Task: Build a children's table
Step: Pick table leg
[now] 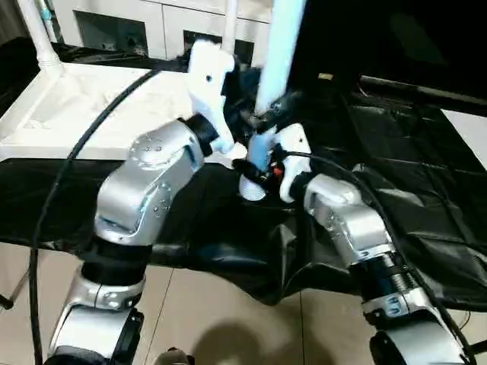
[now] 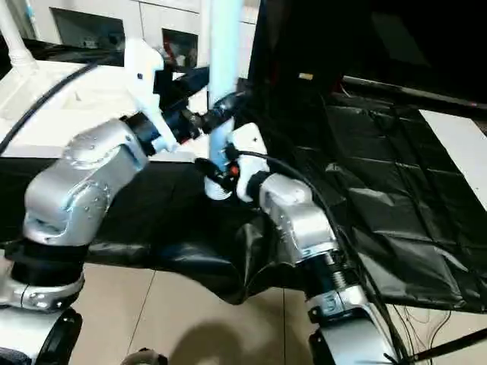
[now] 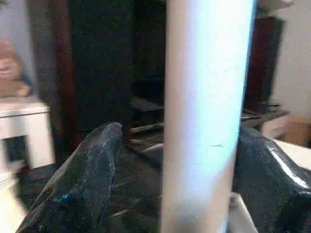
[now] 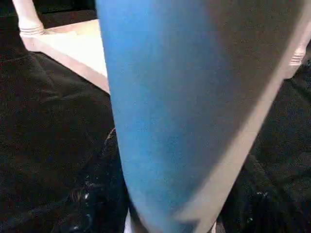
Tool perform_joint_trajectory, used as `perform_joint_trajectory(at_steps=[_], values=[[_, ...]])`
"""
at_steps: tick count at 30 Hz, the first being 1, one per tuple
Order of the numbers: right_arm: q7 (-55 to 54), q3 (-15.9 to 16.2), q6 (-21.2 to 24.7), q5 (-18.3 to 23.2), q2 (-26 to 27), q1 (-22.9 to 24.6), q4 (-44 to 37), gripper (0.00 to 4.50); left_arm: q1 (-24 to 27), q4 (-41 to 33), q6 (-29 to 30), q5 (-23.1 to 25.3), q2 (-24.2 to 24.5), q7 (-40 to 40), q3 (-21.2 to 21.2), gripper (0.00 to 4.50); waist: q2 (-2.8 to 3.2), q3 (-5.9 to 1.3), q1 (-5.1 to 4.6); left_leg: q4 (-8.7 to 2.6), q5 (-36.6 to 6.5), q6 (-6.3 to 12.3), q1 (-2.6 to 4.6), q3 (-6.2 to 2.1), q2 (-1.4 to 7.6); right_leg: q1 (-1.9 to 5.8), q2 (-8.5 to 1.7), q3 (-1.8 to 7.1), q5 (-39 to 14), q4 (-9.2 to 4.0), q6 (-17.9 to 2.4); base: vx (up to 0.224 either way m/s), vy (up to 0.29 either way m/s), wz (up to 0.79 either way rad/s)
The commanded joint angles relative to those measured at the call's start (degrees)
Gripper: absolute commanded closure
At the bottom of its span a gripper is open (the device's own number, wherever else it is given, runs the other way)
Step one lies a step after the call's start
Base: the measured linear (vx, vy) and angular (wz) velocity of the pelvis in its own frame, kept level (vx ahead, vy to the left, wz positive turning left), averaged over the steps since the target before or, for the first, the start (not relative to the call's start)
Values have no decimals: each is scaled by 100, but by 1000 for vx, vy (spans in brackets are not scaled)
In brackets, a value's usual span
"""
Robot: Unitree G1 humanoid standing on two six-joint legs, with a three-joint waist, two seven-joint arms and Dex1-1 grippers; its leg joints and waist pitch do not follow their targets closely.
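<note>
The white tabletop (image 1: 61, 114) lies underside up on the black sheet at the left. One white leg (image 1: 39, 38) stands in its far left corner and another (image 1: 230, 19) rises behind my left wrist. A third leg (image 1: 278, 53) stands upright in the middle, just right of the tabletop. My right gripper (image 1: 257, 163) is shut on its lower end. Higher up, my left gripper (image 1: 262, 115) reaches across with the leg (image 3: 204, 121) between its black fingers (image 3: 92, 170). One finger stands clear of the tube and the other lies close beside it.
A black plastic sheet (image 1: 411, 175) covers the work surface, bunched at the near edge. A white cabinet (image 1: 137, 26) with glass doors stands behind. A black cable (image 1: 76, 152) arcs over my left arm. Tiled floor (image 1: 228, 312) lies below. A soft toy (image 3: 12, 73) sits on a white stand.
</note>
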Motion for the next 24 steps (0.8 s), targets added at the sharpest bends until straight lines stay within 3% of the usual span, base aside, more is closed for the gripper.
perform_joint_trajectory(at_steps=[1, 6, 8, 14, 17, 21, 24], values=[[5, -48, -64, -10, -59, 20, -142, 264, -185, 167, -77, 193, -14, 210, 159, 72, 122, -434, -11, -479, -1053, -565, 231, -188, 376, 190, -503, 281, -188, -387, -920, 0, 0, 0], [25, -52, -67, -13, -48, 22, -142, 264, -227, 237, -61, 207, -21, 266, 313, 72, 111, -435, 0, -463, -900, -479, 224, -176, 373, 202, -512, 280, -21, -370, -1025, 0, 0, 0], [42, -49, -65, -14, -52, 7, -131, 264, -241, 245, -94, 186, 4, 267, 345, 72, 85, -433, 1, -463, -926, -462, 229, -170, 376, 200, -514, 282, -63, -376, -1043, 0, 0, 0], [48, -77, -94, -15, -61, -54, -66, 264, -221, 12, -41, -79, -138, 187, 481, 72, 86, -423, 9, -468, -1006, -470, 227, -171, 384, 196, -533, 283, -286, -391, -1056, 0, 0, 0], [24, -134, -135, 7, -51, -83, -31, 264, -181, -131, 110, -356, -202, 76, 582, 72, 85, -421, 11, -462, -1001, -463, 223, -167, 380, 192, -530, 284, -267, -388, -1072, 0, 0, 0], [-29, -343, -160, 195, 49, -101, -9, 264, -22, -563, 483, -1228, -354, -192, 859, 72, 85, -421, 14, -462, -1001, -470, 222, -163, 378, 191, -525, 280, -266, -375, -1118, 0, 0, 0], [-36, -661, -69, 566, 179, -125, -53, 264, 52, -778, 693, -1670, -382, -218, 1079, 72, 95, -418, 2, -463, -1084, -448, 221, -155, 372, 182, -511, 284, -262, -377, -1119, 0, 0, 0]])
